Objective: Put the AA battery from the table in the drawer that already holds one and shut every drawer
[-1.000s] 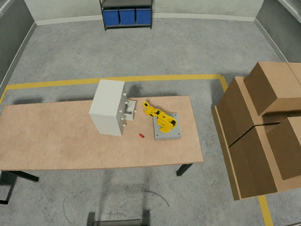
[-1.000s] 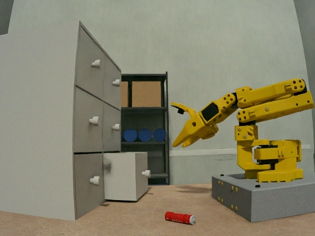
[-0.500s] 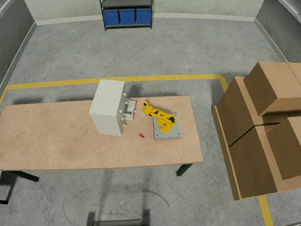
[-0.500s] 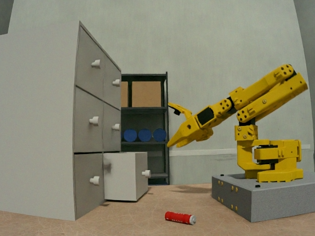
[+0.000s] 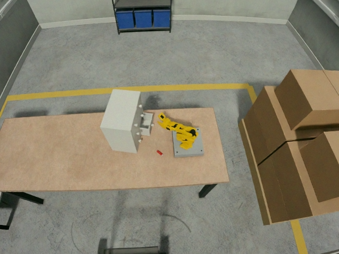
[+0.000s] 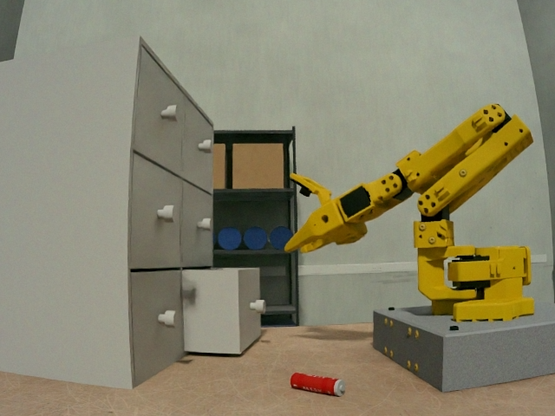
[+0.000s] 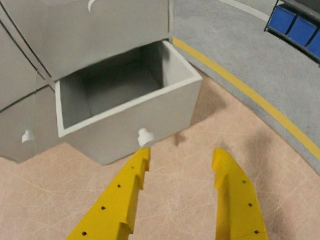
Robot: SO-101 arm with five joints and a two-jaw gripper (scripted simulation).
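We see 1 red cylindrical AA battery (image 5: pixel 159 152) (image 6: pixel 317 384) lying on the scratched tan desk (image 5: pixel 82 164) (image 6: pixel 277 358) (image 7: pixel 175 200), between the boxy cabinet (image 5: pixel 120 111) (image 6: pixel 67 224) (image 7: pixel 100 25) and the speckled grey base (image 5: pixel 188 153) (image 6: pixel 412 354). The smooth, pale bottom drawer (image 5: pixel 145 131) (image 6: pixel 219 313) (image 7: pixel 150 117) juts out, 1 round knob (image 5: pixel 152 125) (image 6: pixel 257 306) (image 7: pixel 145 137) on its front. Our yellow claw (image 5: pixel 159 119) (image 6: pixel 291 212) (image 7: pixel 184 152) hangs above the desk, its 2 tapered fingers spread with nothing between them.

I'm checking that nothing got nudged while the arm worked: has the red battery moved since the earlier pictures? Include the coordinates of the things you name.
No. The red battery (image 5: pixel 159 152) (image 6: pixel 317 384) lies in the same spot, judged against the grey base block (image 5: pixel 188 154) (image 6: pixel 492 358) in the exterior view.
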